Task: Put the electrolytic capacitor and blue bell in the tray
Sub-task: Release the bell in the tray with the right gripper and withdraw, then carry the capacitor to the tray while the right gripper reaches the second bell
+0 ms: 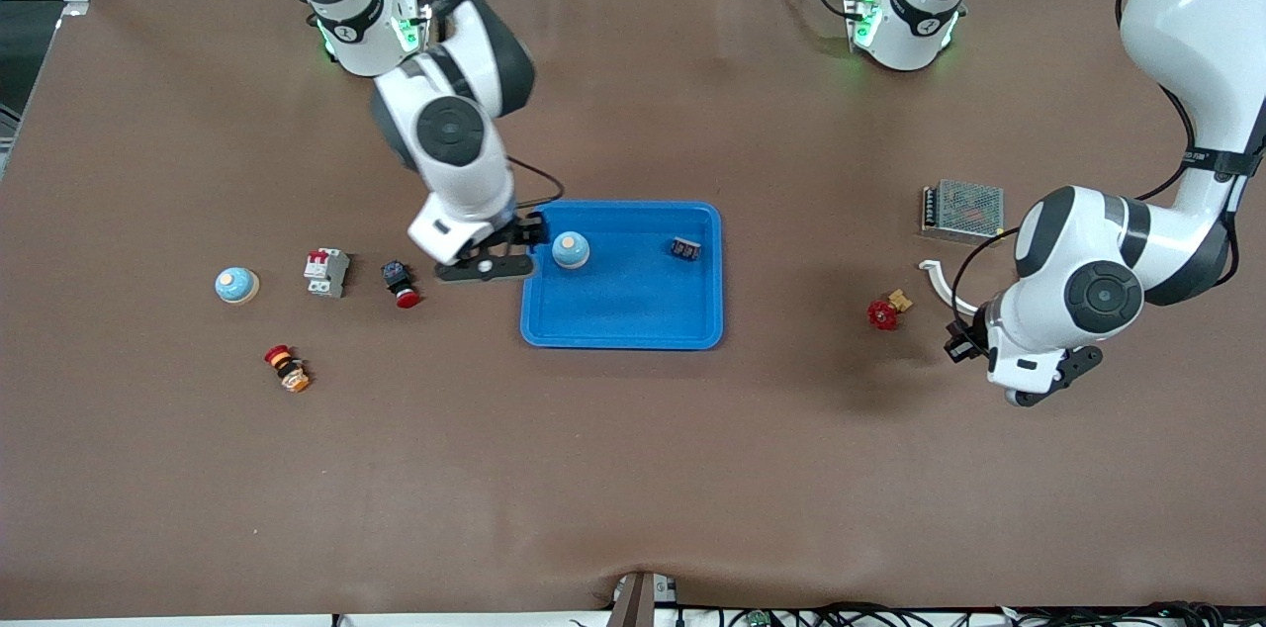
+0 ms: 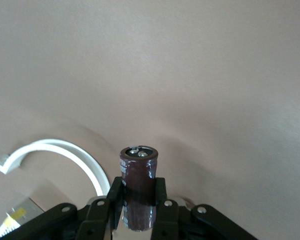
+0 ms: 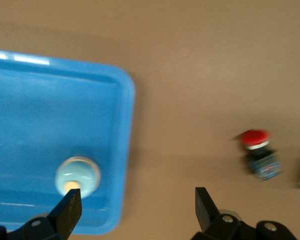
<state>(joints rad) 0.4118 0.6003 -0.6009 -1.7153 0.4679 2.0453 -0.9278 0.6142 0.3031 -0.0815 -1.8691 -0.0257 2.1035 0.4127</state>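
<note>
- Left gripper (image 2: pixel 138 207) pinches a dark, glossy cylindrical capacitor (image 2: pixel 138 192) above the brown surface (image 1: pixel 633 469).
- Right gripper (image 3: pixel 137 207) hangs spread over the smooth blue plastic tray (image 1: pixel 633 330)'s rim, beside the domed bell (image 1: pixel 571 249).

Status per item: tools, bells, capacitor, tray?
Left tool: shut on the electrolytic capacitor, level, over bare table at the left arm's end.
Right tool: open, empty, over the tray's rim.
Blue bell: upright in the tray, released.
Second blue bell: upright on the table, right arm's side.
Tray: holds the bell and a small dark part.
</note>
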